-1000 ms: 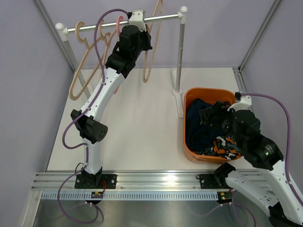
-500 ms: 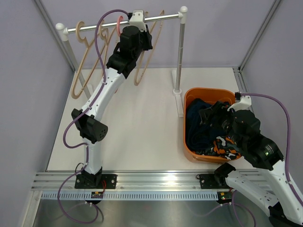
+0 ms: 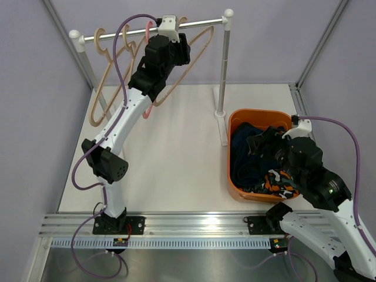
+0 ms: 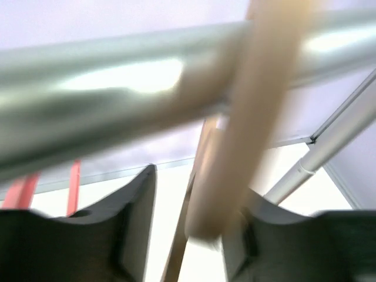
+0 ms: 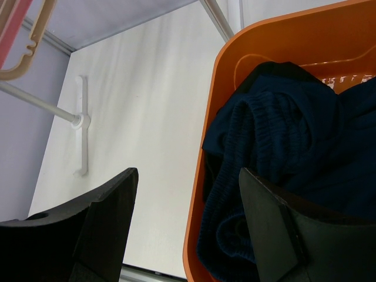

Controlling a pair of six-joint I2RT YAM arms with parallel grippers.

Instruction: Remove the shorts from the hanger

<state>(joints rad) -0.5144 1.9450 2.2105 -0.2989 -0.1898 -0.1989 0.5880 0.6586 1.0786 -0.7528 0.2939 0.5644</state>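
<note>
The shorts lie heaped in an orange basket (image 3: 258,113): dark navy (image 3: 247,165), a black pair (image 3: 242,130) and the orange-black-white patterned pair (image 3: 281,183). No shorts hang on the rail (image 3: 202,22). My left gripper (image 3: 180,40) is up at the rail, jaws open around the hook of a bare beige hanger (image 3: 197,51). In the left wrist view the hanger (image 4: 258,117) rests against the right finger (image 4: 249,235), between the jaws of the left gripper (image 4: 200,188). My right gripper (image 3: 262,140) hovers open and empty over the basket's left rim (image 5: 282,29) and the navy shorts (image 5: 282,147).
More bare hangers hang at the rail's left end: beige ones (image 3: 100,88) and a pink one (image 3: 150,111). The rack's right post (image 3: 223,70) and its foot (image 5: 81,123) stand just left of the basket. Purple walls enclose the table.
The beige hanger in my left gripper has swung, its lower end moving left and toward the front. My left arm shifted slightly left. The right arm has not moved.
</note>
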